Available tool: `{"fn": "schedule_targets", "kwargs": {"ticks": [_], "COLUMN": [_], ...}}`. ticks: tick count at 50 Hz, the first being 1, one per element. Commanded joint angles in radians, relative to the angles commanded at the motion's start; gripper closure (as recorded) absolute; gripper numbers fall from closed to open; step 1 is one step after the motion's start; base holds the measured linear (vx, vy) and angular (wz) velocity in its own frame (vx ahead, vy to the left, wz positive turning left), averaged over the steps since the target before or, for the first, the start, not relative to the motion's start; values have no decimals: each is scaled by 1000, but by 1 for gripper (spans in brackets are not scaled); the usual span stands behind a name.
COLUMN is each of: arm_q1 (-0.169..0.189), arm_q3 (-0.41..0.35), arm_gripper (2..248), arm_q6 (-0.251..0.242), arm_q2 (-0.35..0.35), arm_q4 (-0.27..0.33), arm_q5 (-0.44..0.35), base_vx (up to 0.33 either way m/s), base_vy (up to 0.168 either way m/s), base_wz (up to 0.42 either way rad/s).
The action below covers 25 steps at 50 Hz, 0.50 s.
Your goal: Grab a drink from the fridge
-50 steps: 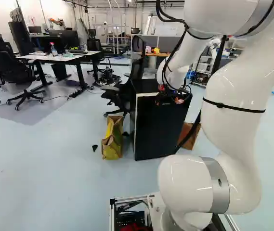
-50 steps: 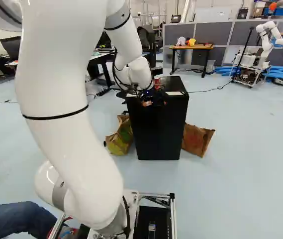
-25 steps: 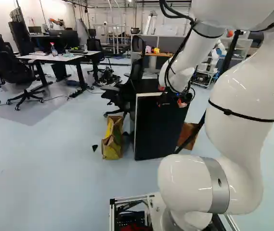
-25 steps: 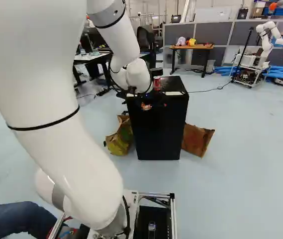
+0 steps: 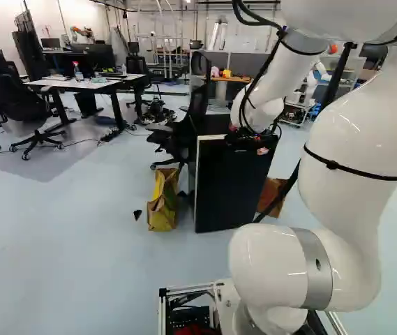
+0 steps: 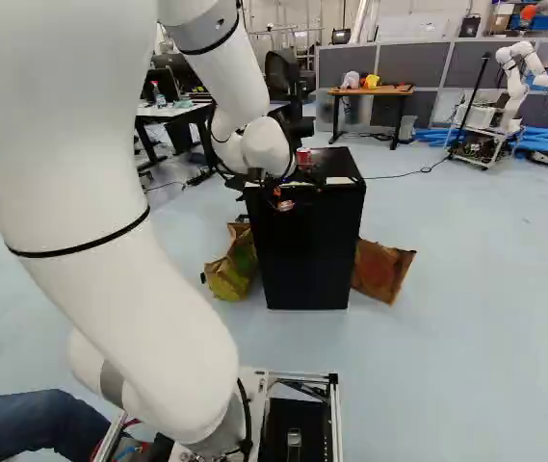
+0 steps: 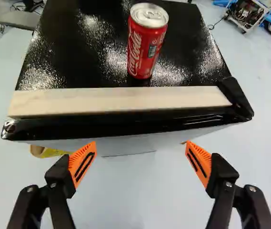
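Observation:
My gripper [image 6: 281, 198] is at the upper front edge of the black fridge [image 6: 307, 252], which stands upright with its front closed. In the wrist view the gripper [image 7: 140, 147] is open, its two orange pads wide apart with nothing between them. Ahead of them run the fridge's front edge and a pale wooden strip [image 7: 121, 101] along it. A red drink can [image 7: 147, 45] stands upright on the glossy black top, beyond the strip and clear of the fingers. The fridge's inside is hidden.
A yellow-green bag [image 5: 162, 202] and a brown paper bag [image 6: 381, 269] flank the fridge on the floor. A black office chair [image 5: 181, 129] stands close beside it. Another robot [image 6: 514, 91] is farther back at the right base view's right.
The arm has shifted: its upper part swung rightward in the left base view and leftward in the right base view, the gripper staying by the fridge's top edge. Base, fridge and can have stayed put.

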State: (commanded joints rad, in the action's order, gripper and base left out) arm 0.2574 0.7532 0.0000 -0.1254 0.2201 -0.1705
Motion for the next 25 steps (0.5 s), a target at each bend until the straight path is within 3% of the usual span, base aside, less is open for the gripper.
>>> {"fn": "schedule_targets", "kwargs": {"ticks": [25], "arm_q1": [0], "arm_q3": [5], "arm_gripper": [3], "arm_q6": [0], "arm_q2": [-37], "arm_q4": [-48], "arm_q5": [-247], "base_vx": [0], "base_vy": [0], "base_wz": [0]}}
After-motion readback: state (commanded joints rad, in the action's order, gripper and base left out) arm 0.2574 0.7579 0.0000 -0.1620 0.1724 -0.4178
